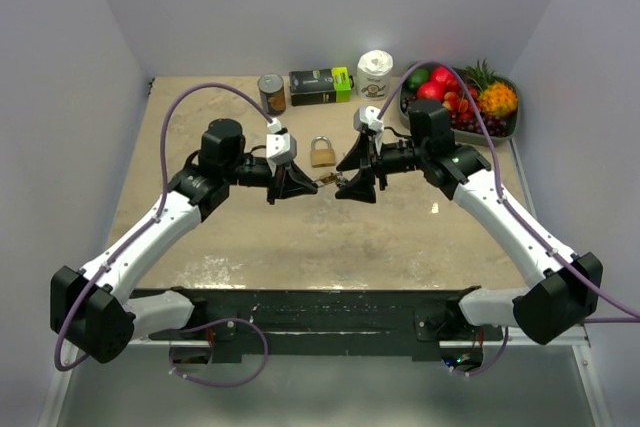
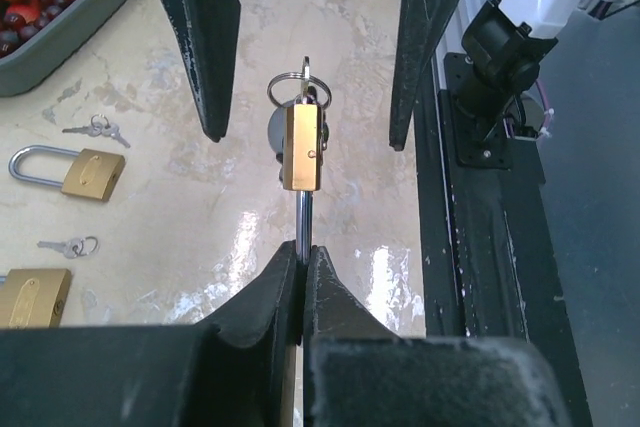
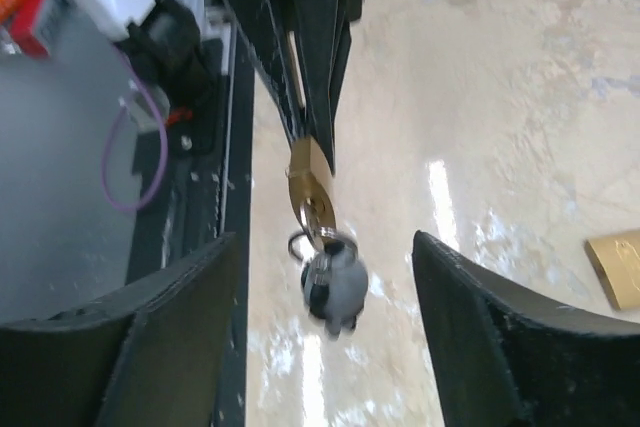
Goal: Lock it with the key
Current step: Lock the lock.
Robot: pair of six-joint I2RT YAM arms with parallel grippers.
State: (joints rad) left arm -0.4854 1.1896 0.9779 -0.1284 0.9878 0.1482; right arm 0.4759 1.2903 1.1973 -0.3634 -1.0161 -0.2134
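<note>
A small brass padlock [image 2: 302, 147] hangs in the air between the two arms [image 1: 327, 180]. My left gripper [image 2: 302, 252] is shut on its steel shackle [image 2: 303, 219]. A key with a grey head [image 3: 335, 287] and a key ring [image 2: 290, 87] sticks out of the padlock's far end [image 3: 310, 182]. My right gripper [image 3: 322, 247] stands open, its fingers [image 2: 205, 37] on either side of the key and apart from it. The key looks blurred in the right wrist view.
More brass padlocks [image 2: 85, 172] [image 2: 30, 297] and loose keys [image 2: 95, 129] [image 2: 70, 245] lie on the table; one padlock [image 1: 321, 152] sits just behind the grippers. At the back stand a can [image 1: 272, 93], a dark box [image 1: 320, 86], a white tub [image 1: 375, 74] and a fruit tray [image 1: 505, 125].
</note>
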